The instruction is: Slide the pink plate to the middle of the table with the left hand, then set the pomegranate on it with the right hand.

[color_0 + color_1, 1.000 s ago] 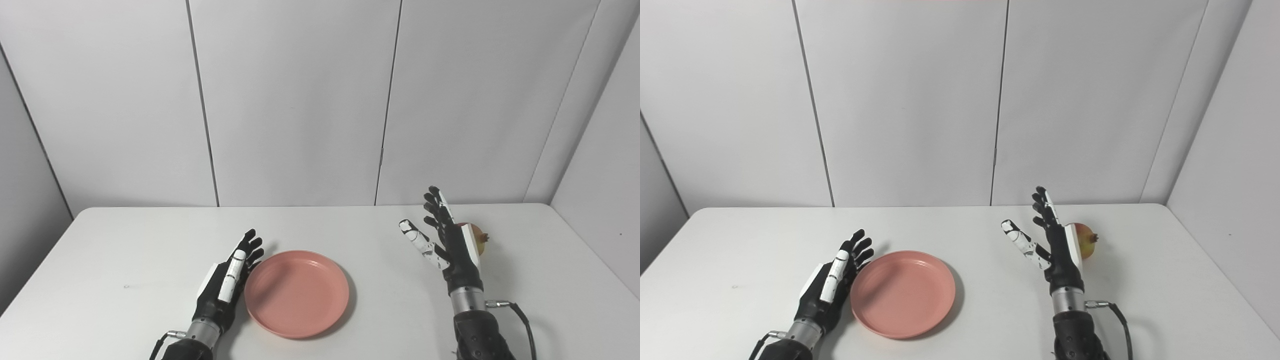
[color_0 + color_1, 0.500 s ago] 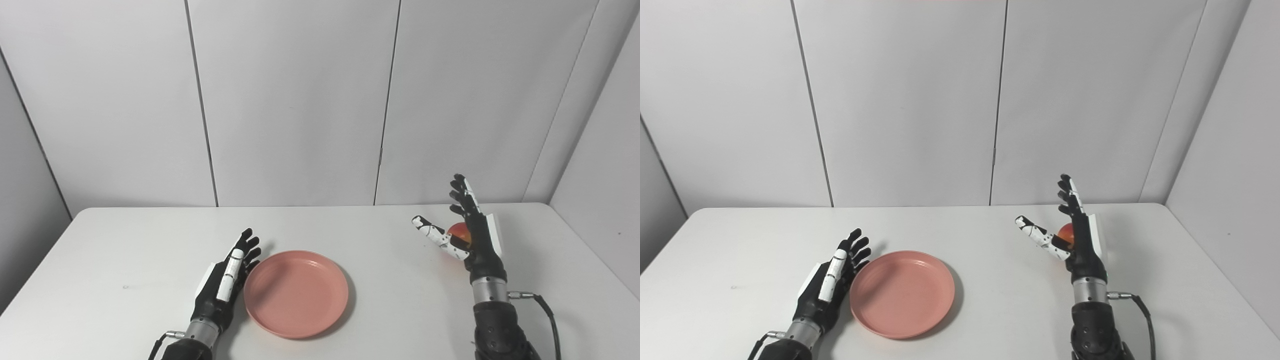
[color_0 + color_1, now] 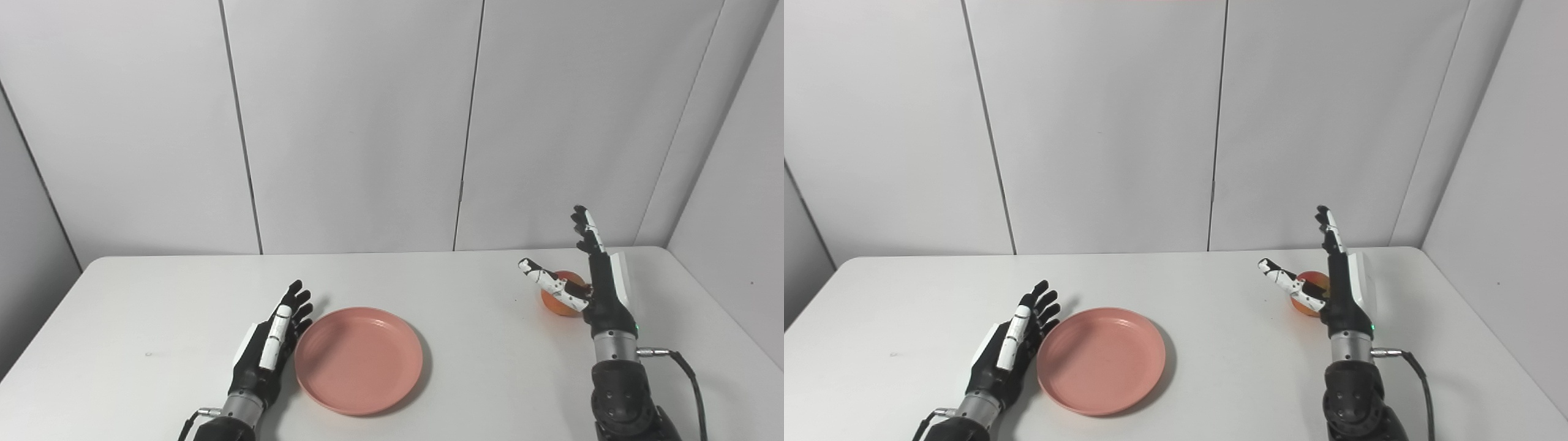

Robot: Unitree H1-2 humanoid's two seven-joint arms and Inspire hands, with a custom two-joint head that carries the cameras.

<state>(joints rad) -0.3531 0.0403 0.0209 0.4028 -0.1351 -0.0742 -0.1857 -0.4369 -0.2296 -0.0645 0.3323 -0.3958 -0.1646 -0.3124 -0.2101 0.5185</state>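
Standing upright with fingers spread, right hand (image 3: 597, 282) flanks the pomegranate (image 3: 558, 301).

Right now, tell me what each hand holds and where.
Nothing. Left hand lies open beside the pink plate; right hand is open around the pomegranate, fingers unclosed.

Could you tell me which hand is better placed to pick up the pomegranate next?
The right hand: it is open right beside the pomegranate, thumb across its front. The left hand lies by the pink plate, far across the table.
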